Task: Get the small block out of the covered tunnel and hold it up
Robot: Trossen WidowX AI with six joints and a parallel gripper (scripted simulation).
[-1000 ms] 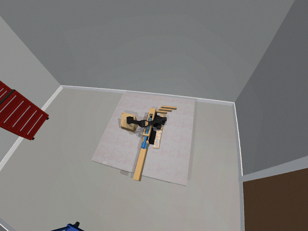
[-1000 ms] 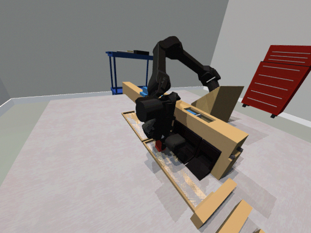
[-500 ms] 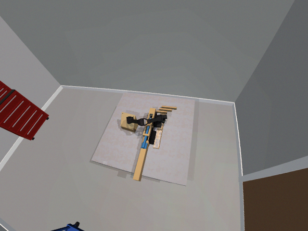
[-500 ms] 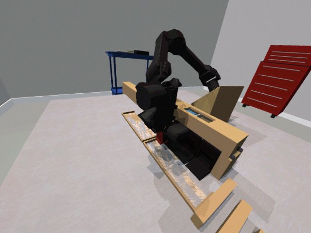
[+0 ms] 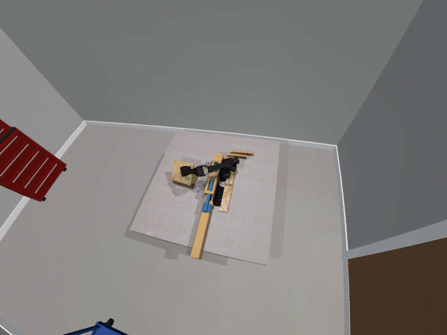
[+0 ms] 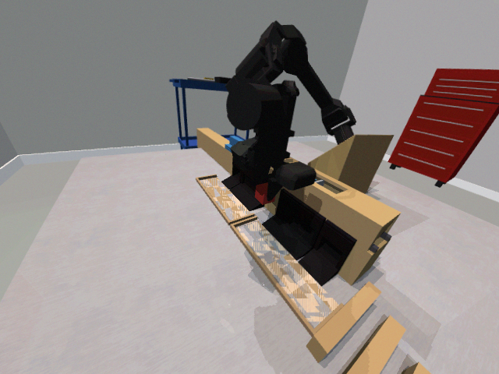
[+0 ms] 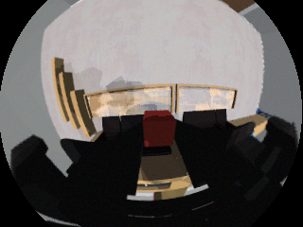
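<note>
— Pale, faintly mottled tabletop [image 5: 251, 216] [image 6: 140, 261] [image 7: 142, 43] spreads before you. What lies nearest?

— Nearest you in the exterior view are square-edged wooden rods [image 5: 242, 152] [image 6: 342, 322] [image 7: 60, 90], lying side by side. Behind them you have two flat wood-framed panels [image 5: 226, 198] [image 6: 281, 273] [image 7: 128, 101], long and thin, with patchy tan-and-grey faces.

— And your block?

— Your small red block [image 6: 263, 194] [image 7: 159, 129] is outside the tunnel, low beside its long side. Your gripper [image 5: 225, 174] [image 6: 263, 193] [image 7: 157, 123] has it pinched between its dark fingers. Whether it touches the table, you can't tell.

— Your tunnel?

— Just behind, you see the boxy wooden tunnel [image 5: 218, 157] [image 6: 374, 213], black panels [image 6: 308, 229] along its side and a blue slider [image 5: 207, 203] showing. The straight wooden handle [image 5: 201, 234] [image 6: 213, 142] reaches over the table's edge in your top view.

— How is your arm posed?

— Your matte black arm [image 5: 204, 169] [image 6: 290, 52] rises from its wooden base [image 5: 175, 165] [image 6: 366, 157], bends high, crosses the tunnel and drops to the block. You have open tabletop beyond the framed panels, away from the tunnel.

— Farther off?

— You'll find a red tool chest [image 5: 32, 165] [image 6: 443, 136] and a blue cart [image 5: 108, 329] [image 6: 201, 84], both well apart from your work.
</note>
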